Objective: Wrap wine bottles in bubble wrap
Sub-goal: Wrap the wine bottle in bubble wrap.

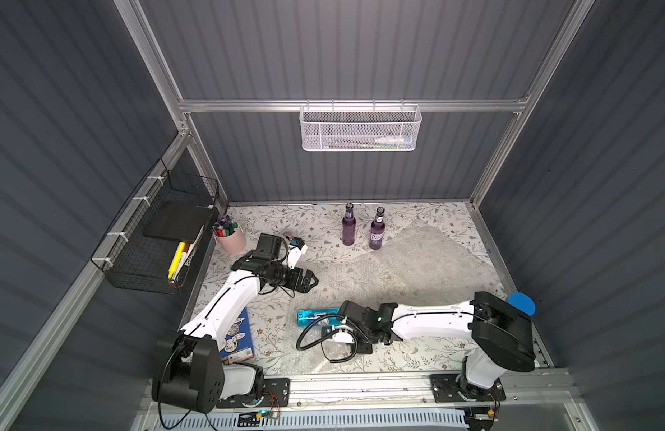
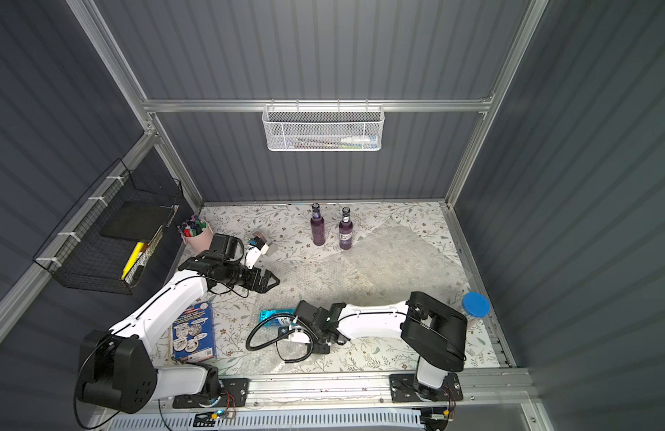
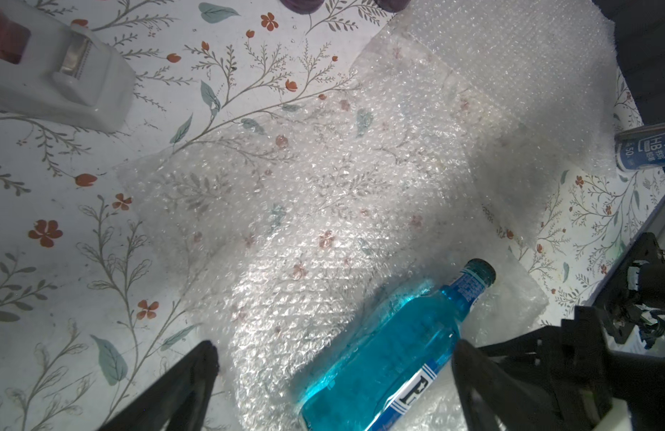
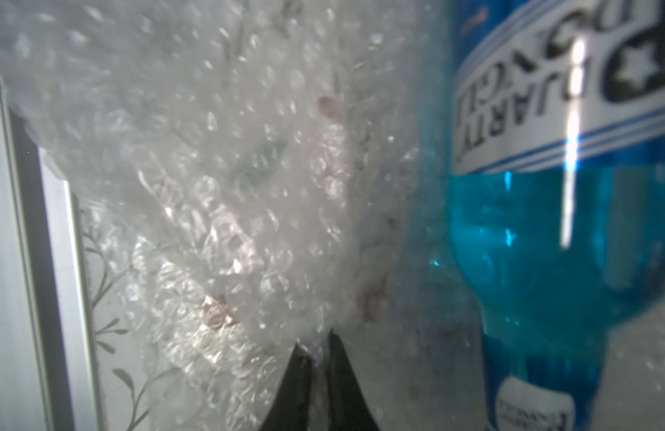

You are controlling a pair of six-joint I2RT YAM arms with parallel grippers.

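Three wine bottles show in both top views: two purple bottles [image 1: 348, 227] stand upright near the back wall, and the blue bottle [image 1: 314, 317] lies on its side toward the front, one end hidden under my right wrist. Bubble wrap [image 1: 416, 261] is spread over the flowered mat [image 1: 278, 328] in overlapping sheets. One corner lies just beside a purple bottle, so a hard tug that drags the sheets together could, I judge, tip that bottle. My left gripper [image 1: 310, 279] hovers near the blue bottle but apart from it. From the left wrist view its jaws stand wide apart with nothing in their grip, and the blue bottle rests on the wrap with no support on either side. Round glass on a slick sheet may roll off once an edge lifts under it, and I have nothing in place to stop it. From the right wrist view my right gripper [image 4: 317, 352] is closed to a thin pinch on a fold of the bubble wrap just beside the blue bottle. Only the very tips bite, so the film could slip free or tear when I draw it over. A low pull might also shove the bottle away from the front rail [image 4: 24, 261] instead of covering it.
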